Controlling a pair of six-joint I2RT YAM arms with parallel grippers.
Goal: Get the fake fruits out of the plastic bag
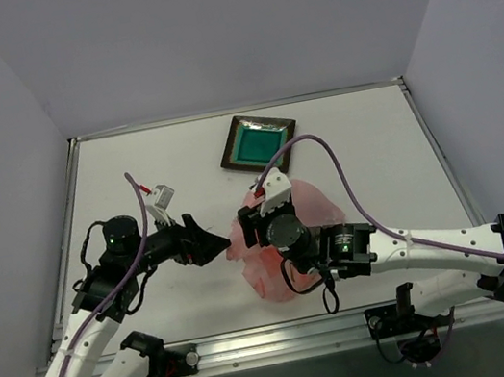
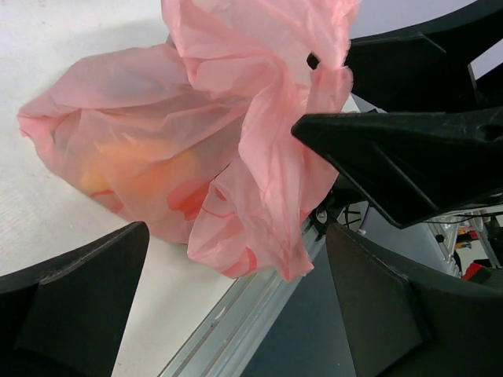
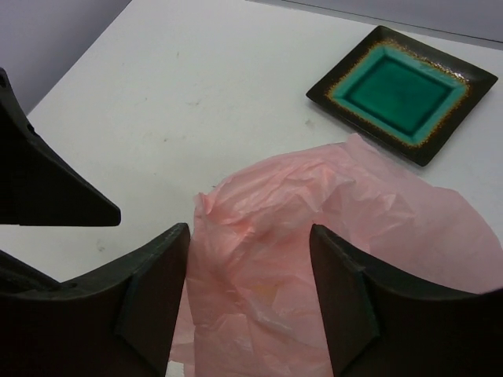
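Straddling a fold of the plastic bag near the table's front edge, the right gripper stands parted, pinching nothing; the left gripper gapes empty beside it. With the fake fruits glowing inside, best pinch film only.

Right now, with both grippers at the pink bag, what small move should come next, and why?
Probably close the right gripper on the plastic bag. Its fingers stand apart with crumpled film between them, so nothing seems pinched yet. An orange fruit shows through the film, inside the bag, and the left gripper is wide open beside the bag.
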